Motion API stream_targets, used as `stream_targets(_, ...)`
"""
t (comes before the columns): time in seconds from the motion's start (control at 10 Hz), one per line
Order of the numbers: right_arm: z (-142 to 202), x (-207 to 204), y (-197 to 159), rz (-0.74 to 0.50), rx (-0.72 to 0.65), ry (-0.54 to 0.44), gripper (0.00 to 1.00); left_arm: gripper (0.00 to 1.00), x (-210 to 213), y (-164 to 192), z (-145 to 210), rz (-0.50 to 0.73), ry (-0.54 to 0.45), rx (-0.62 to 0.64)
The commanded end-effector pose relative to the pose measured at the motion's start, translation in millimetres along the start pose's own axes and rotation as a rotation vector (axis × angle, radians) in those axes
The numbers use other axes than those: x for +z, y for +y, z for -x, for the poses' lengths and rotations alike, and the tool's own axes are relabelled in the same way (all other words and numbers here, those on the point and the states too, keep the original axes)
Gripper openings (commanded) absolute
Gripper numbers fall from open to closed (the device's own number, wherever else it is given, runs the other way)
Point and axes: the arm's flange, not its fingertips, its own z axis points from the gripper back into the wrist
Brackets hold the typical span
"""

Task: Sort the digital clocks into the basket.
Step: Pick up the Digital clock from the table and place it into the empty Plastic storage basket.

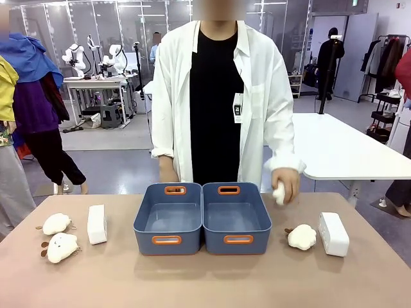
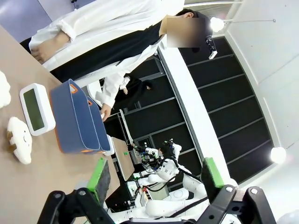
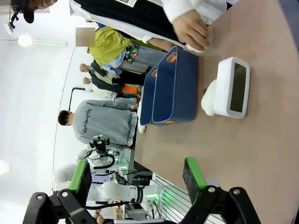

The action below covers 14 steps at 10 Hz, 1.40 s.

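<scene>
One white digital clock (image 1: 97, 224) stands on the table left of the two blue baskets (image 1: 168, 219), and a second clock (image 1: 333, 233) sits to the right of them. In the left wrist view the left clock (image 2: 36, 108) shows its grey screen beside a basket (image 2: 74, 119), far ahead of my left gripper (image 2: 156, 175), which is open and holds nothing. In the right wrist view the right clock (image 3: 233, 87) lies well ahead of my open, empty right gripper (image 3: 137, 175), with the baskets (image 3: 170, 88) beyond it.
Two cream plush toys (image 1: 56, 223) (image 1: 62, 247) lie at the far left and another (image 1: 301, 237) rests against the right clock. A person stands behind the baskets; one hand (image 1: 282, 189) holds a white plush thing just above the table, right of the baskets.
</scene>
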Motion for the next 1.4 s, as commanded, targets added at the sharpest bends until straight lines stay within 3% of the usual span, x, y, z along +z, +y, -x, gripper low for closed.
stream_targets(0.0, -0.5, 1.2, 2.7, -0.009, 0.015, -0.003, 1.0, 1.0, 4.3, -0.8, 2.9, 0.012, 0.01, -0.012)
stream_targets(1.3, -0.5, 1.2, 2.7, -0.009, 0.015, -0.003, 1.0, 1.0, 4.3, -0.8, 2.9, 0.012, 0.01, -0.012)
